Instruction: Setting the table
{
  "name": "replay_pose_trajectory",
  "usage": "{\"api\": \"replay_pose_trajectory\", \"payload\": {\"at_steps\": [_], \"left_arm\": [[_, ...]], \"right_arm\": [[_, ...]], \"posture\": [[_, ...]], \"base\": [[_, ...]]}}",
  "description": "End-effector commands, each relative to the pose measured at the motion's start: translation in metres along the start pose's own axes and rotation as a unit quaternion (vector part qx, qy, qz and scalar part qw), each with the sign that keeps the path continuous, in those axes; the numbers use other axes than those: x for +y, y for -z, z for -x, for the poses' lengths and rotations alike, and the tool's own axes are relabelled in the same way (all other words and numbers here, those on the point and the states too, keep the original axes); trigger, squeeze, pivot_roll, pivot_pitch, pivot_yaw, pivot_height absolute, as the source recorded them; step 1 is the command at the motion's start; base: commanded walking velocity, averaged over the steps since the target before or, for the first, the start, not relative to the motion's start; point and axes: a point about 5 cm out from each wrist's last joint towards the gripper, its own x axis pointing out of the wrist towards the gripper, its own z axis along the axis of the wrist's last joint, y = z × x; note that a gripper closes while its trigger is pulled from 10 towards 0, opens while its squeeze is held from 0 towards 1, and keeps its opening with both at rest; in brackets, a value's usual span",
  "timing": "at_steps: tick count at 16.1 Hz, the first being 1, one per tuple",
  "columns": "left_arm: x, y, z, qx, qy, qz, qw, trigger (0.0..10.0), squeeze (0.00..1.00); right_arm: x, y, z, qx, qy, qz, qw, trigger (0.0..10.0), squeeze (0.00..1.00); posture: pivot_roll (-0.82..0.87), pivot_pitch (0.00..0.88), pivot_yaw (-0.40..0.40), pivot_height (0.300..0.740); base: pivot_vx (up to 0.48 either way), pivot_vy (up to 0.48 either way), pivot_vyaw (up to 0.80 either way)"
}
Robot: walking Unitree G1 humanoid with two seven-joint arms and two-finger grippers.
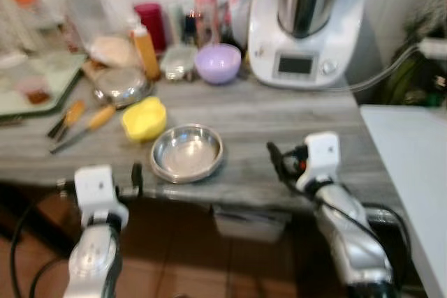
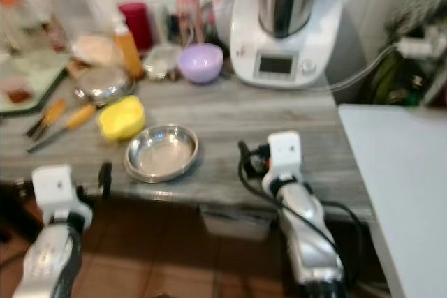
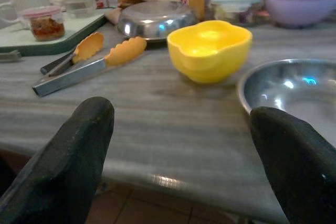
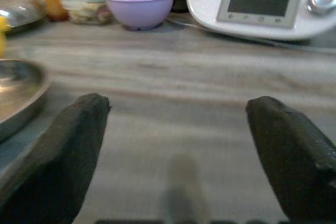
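A white kitchen machine (image 1: pixel 305 22) with a steel jug stands at one o'clock on the grey surface (image 1: pixel 279 120). At eleven o'clock an orange bottle (image 1: pixel 146 50) rises beside a red canister (image 1: pixel 150 22). Orange-tipped tongs (image 1: pixel 78 122) lie at nine o'clock.

A shallow steel bowl (image 1: pixel 186 152) sits upright and empty near the front edge of the grey wood-grain table (image 1: pixel 279 127). Just beside it, on the robot's left and slightly further back, stands a small yellow bowl (image 1: pixel 144 118) with a wavy, lobed rim, also upright and seemingly empty. Further back, a purple bowl (image 1: pixel 218 63) rests upright, apparently two stacked together.
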Motion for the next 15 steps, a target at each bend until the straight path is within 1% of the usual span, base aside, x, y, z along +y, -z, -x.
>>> {"api": "replay_pose_trajectory", "payload": {"at_steps": [1, 2, 4, 7, 9, 11, 13, 14, 15], "left_arm": [[0.0013, -0.0108, -0.0048, -0.020, 0.000, -0.007, 1.000, 10.0, 0.00], [0.0012, -0.0109, -0.0045, -0.020, 0.000, -0.008, 1.000, 10.0, 0.00], [0.0008, -0.0111, -0.0035, -0.020, 0.001, -0.010, 1.000, 10.0, 0.00], [0.0016, -0.0102, -0.0025, -0.016, 0.002, -0.012, 1.000, 10.0, 0.00], [0.0017, -0.0101, -0.0020, -0.016, 0.004, -0.013, 1.000, 10.0, 0.00], [0.0012, -0.0098, -0.0021, -0.015, 0.006, -0.014, 1.000, 10.0, 0.00], [0.0008, -0.0093, -0.0024, -0.014, 0.007, -0.014, 1.000, 10.0, 0.00], [0.0004, -0.0087, -0.0023, -0.013, 0.007, -0.015, 1.000, 10.0, 0.00], [0.0000, -0.0085, -0.0022, -0.013, 0.008, -0.014, 1.000, 10.0, 0.00]], "right_arm": [[-0.0023, -0.0018, -0.0005, -0.003, 0.003, -0.012, 1.000, 10.0, 0.00], [-0.0017, -0.0010, -0.0004, 0.000, -0.003, -0.022, 1.000, 10.0, 0.00], [-0.0011, -0.0006, 0.0000, 0.003, -0.004, -0.018, 1.000, 10.0, 0.00], [0.0004, 0.0005, 0.0006, 0.006, 0.000, 0.019, 1.000, 10.0, 0.00], [-0.0004, 0.0002, 0.0009, 0.001, 0.008, 0.029, 1.000, 10.0, 0.00], [0.0010, 0.0012, 0.0007, 0.004, 0.005, 0.019, 1.000, 10.0, 0.00], [0.0003, -0.0009, 0.0002, -0.011, 0.013, 0.036, 0.999, 10.0, 0.00], [0.0003, 0.0005, 0.0003, -0.006, 0.013, 0.036, 0.999, 10.0, 0.00], [0.0000, 0.0019, 0.0004, 0.005, 0.014, 0.046, 0.999, 10.0, 0.00]], "posture": [[-0.19, 0.000, 0.061, 0.740], [-0.18, 0.000, 0.061, 0.740], [-0.18, 0.000, 0.062, 0.740], [-0.18, 0.000, 0.062, 0.740], [-0.19, 0.000, 0.064, 0.740], [-0.19, 0.000, 0.067, 0.740], [-0.19, 0.000, 0.066, 0.740], [-0.19, 0.000, 0.066, 0.740], [-0.19, 0.000, 0.064, 0.740]], "base": [[-0.330, 0.000, 0.00], [-0.330, 0.000, 0.00], [-0.330, 0.000, 0.00], [-0.333, 0.000, 0.00], [-0.336, 0.000, 0.00], [-0.334, 0.000, 0.00], [-0.337, 0.000, 0.00], [-0.337, 0.000, 0.00], [-0.337, 0.000, 0.00]]}}
